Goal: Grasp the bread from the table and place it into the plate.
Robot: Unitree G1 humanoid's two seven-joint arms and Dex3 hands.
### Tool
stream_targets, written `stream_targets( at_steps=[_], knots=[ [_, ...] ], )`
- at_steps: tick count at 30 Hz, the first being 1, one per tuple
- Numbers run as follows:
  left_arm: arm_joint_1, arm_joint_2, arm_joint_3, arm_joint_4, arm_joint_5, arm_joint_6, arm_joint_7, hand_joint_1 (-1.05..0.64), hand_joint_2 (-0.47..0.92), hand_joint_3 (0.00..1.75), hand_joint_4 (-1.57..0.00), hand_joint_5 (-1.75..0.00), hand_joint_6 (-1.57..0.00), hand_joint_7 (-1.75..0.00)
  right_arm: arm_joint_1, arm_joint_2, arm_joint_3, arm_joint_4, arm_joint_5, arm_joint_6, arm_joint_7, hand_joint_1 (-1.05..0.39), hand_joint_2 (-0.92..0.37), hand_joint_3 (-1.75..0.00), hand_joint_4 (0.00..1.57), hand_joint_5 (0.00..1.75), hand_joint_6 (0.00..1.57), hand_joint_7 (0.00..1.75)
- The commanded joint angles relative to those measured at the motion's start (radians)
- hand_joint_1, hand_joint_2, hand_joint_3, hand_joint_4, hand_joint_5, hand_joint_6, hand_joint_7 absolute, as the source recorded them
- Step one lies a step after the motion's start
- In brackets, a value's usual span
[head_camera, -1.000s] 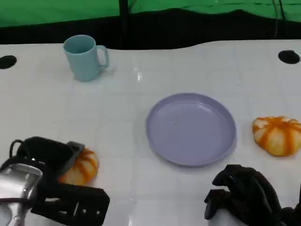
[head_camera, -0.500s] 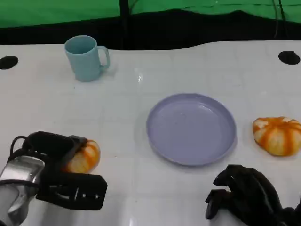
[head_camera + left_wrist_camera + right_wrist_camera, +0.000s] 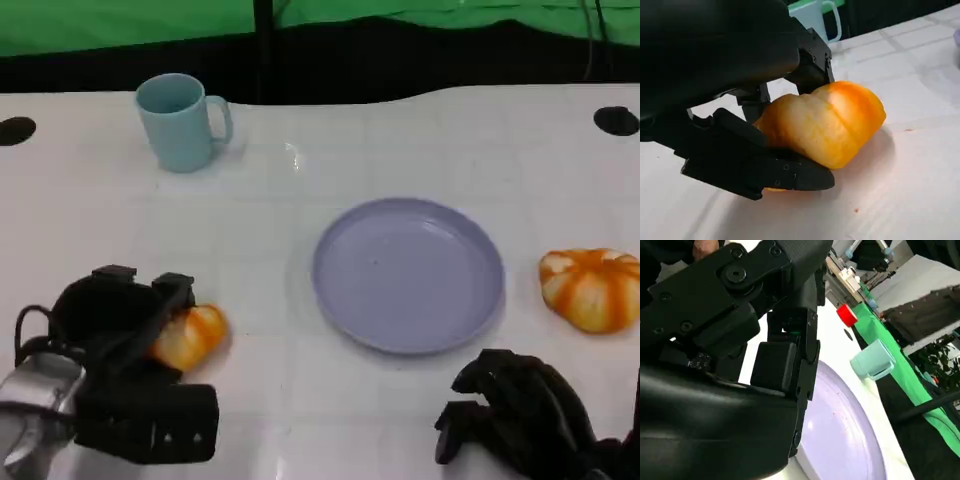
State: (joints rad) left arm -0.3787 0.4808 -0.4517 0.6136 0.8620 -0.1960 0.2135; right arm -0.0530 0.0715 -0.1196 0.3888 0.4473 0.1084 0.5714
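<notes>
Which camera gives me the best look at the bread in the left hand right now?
The left wrist view: the bread is large and close, with the left hand gripping it from both sides. The head view shows the bread small, partly covered by that hand. The right wrist view looks at the plate instead.

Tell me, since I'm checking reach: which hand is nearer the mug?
Left. The left hand lies below the mug at the table's near-left; the right hand sits far across, near-right.

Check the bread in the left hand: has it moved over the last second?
Yes. The bread in the left hand has shifted slightly toward the plate, which stayed put.
</notes>
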Motion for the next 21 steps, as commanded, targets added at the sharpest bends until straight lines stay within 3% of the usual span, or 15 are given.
stream_targets(
  at_steps=[1, 2, 4, 5, 7, 11, 12, 13, 16, 18, 21],
  knots=[
    [0.009, 0.018, 0.013, -0.043, -0.020, -0.021, 0.024, -0.28, 0.80, 0.67, -0.66, -1.75, -0.70, -1.08, -0.003, -0.002, -0.004, 0.005, -0.002, -0.018, 0.002, -1.03, -0.72, 0.00, 1.57, 0.76, 1.57, 0.39],
    [0.010, 0.022, 0.017, -0.059, -0.024, -0.021, 0.019, -0.28, 0.78, 0.70, -0.66, -1.75, -0.74, -1.00, -0.001, -0.001, -0.003, 0.004, -0.003, -0.019, 0.002, -1.03, -0.72, 0.00, 1.57, 0.76, 1.57, 0.39],
    [0.011, 0.024, 0.024, -0.077, -0.029, -0.023, 0.020, -0.28, 0.75, 0.75, -0.66, -1.75, -0.64, -1.30, 0.001, 0.000, -0.002, 0.001, -0.003, -0.020, 0.002, -1.04, -0.72, 0.00, 1.57, 0.76, 1.57, 0.40],
    [0.010, 0.024, 0.029, -0.087, -0.032, -0.027, 0.025, -0.28, 0.75, 0.76, -0.66, -1.75, -0.62, -1.36, 0.003, 0.001, 0.000, -0.003, -0.006, -0.019, -0.002, -1.04, -0.72, 0.00, 1.57, 0.76, 1.57, 0.40],
    [0.006, 0.022, 0.037, -0.107, -0.032, -0.030, 0.033, -0.29, 0.75, 0.72, -0.68, -1.75, -0.64, -1.20, 0.006, 0.002, 0.001, -0.009, -0.008, -0.017, -0.007, -1.05, -0.72, 0.00, 1.57, 0.77, 1.57, 0.40],
    [-0.014, 0.007, 0.049, -0.159, -0.042, -0.005, 0.007, -0.30, 0.84, 0.47, -0.68, -1.75, -0.95, -0.40, 0.005, 0.005, -0.002, -0.007, -0.005, -0.016, -0.001, -1.05, -0.71, 0.00, 1.57, 0.77, 1.57, 0.40],
    [-0.018, 0.002, 0.051, -0.168, -0.044, 0.001, 0.002, -0.31, 0.86, 0.41, -0.69, -1.75, -1.01, -0.28, 0.004, 0.004, -0.002, -0.006, -0.004, -0.017, 0.002, -1.05, -0.71, 0.00, 1.57, 0.77, 1.57, 0.40],
    [-0.019, 0.000, 0.052, -0.174, -0.046, 0.006, -0.001, -0.31, 0.87, 0.37, -0.69, -1.75, -1.05, -0.20, 0.004, 0.004, -0.003, -0.004, -0.004, -0.017, 0.004, -1.05, -0.71, 0.00, 1.57, 0.77, 1.57, 0.40],
    [-0.037, -0.030, 0.053, -0.178, -0.050, 0.004, 0.030, -0.31, 0.87, 0.34, -0.71, -1.75, -1.16, -0.21, 0.003, 0.003, -0.003, -0.002, -0.007, -0.022, 0.004, -1.05, -0.71, 0.00, 1.57, 0.77, 1.57, 0.39],
    [-0.050, -0.051, 0.052, -0.173, -0.047, 0.001, 0.054, -0.32, 0.87, 0.33, -0.73, -1.75, -0.89, -0.87, 0.002, 0.002, -0.004, 0.000, -0.009, -0.025, 0.005, -1.05, -0.72, 0.00, 1.57, 0.77, 1.57, 0.39],
    [-0.061, -0.080, 0.051, -0.173, -0.037, 0.009, 0.089, -0.32, 0.85, 0.34, -0.76, -1.75, -0.70, -1.34, 0.005, 0.003, -0.005, -0.007, -0.009, -0.021, -0.001, -1.05, -0.72, -0.01, 1.57, 0.77, 1.57, 0.39]
  ],
)
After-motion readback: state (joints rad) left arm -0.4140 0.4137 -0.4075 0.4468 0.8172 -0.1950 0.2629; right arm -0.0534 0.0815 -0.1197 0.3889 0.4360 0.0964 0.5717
